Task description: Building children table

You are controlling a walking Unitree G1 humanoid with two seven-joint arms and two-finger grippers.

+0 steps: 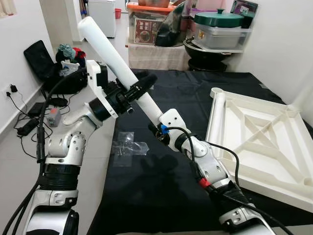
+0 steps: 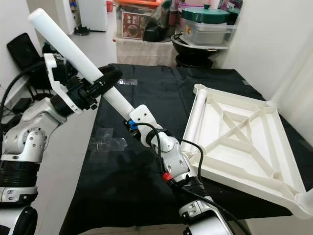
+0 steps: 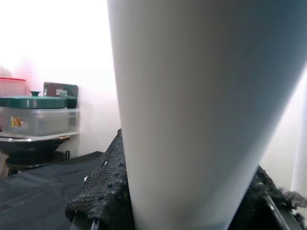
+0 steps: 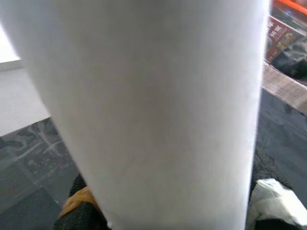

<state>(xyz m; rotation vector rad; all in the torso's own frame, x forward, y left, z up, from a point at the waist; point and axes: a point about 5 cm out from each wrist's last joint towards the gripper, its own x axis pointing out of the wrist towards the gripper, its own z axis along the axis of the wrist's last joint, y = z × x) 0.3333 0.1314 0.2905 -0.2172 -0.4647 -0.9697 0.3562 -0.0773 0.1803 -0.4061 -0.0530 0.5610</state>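
Table leg [image 1: 115, 58] tilted above black mat [image 1: 190, 98]

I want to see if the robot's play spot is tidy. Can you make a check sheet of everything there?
Surface: black cloth spread over a table.
Job's things: white table leg held tilted in the air; white tabletop lying underside up on the cloth.
Clutter: clear tape on the cloth.
Grippers: left gripper and right gripper both shut on the leg.
Cables: black wires along the left wall.
Surroundings: storage boxes, green lid behind.
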